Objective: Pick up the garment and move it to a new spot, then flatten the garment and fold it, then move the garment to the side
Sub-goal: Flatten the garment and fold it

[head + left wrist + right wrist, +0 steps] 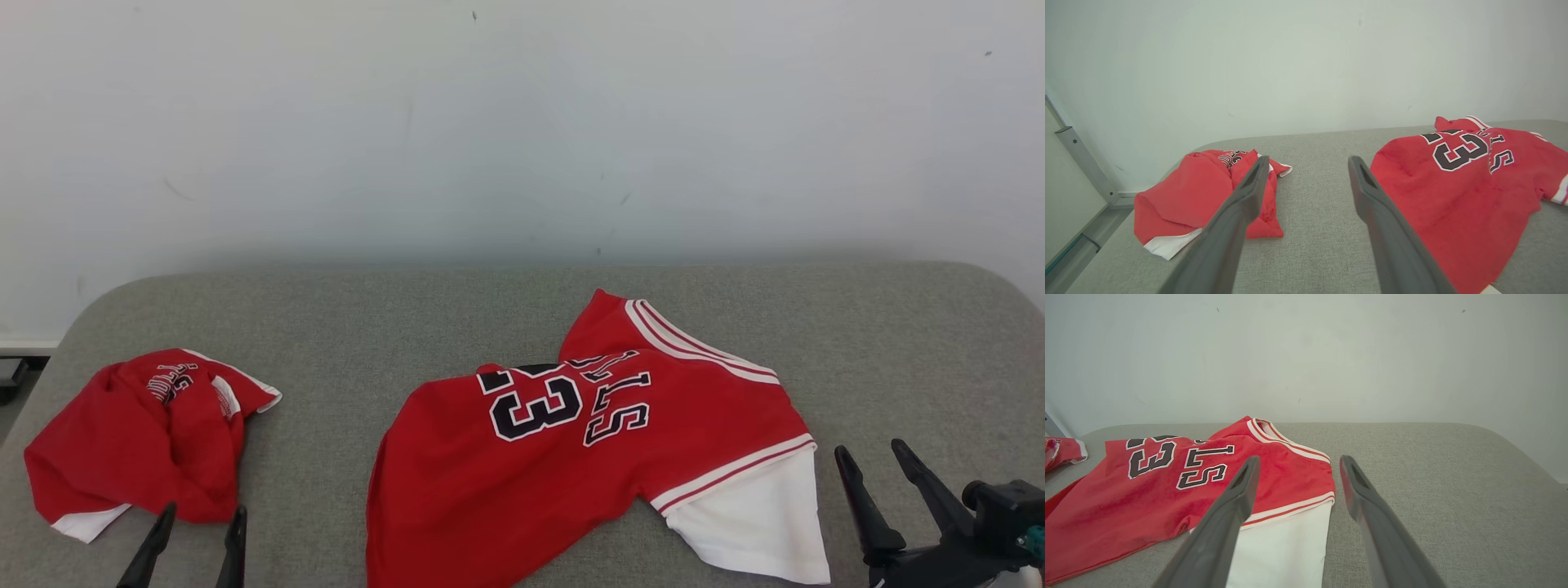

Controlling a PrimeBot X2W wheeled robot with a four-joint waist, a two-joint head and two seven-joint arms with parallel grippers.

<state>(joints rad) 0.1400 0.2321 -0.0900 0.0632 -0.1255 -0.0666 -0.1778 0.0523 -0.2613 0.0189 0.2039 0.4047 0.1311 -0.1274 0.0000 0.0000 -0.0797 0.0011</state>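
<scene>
The red jersey (571, 457) lies spread, number up, mid-way along the grey padded table (343, 327), with bare cloth behind it up to the wall (522, 122) and on its right out to the rounded corner (1515, 445). A crumpled red garment (139, 441) sits well apart at the table's left end, where the left wrist view takes in a metal rail (1081, 163) past the edge. The left gripper (204, 510) and right gripper (869, 449) hover at the front, fingers spread, holding nothing.

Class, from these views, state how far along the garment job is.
Seemingly partly done: the numbered jersey lies spread on the grey surface. In hand: nothing; left gripper and right gripper are open, empty. Left: smoothing, folding, moving aside. A bunched jersey sits leftward.
</scene>
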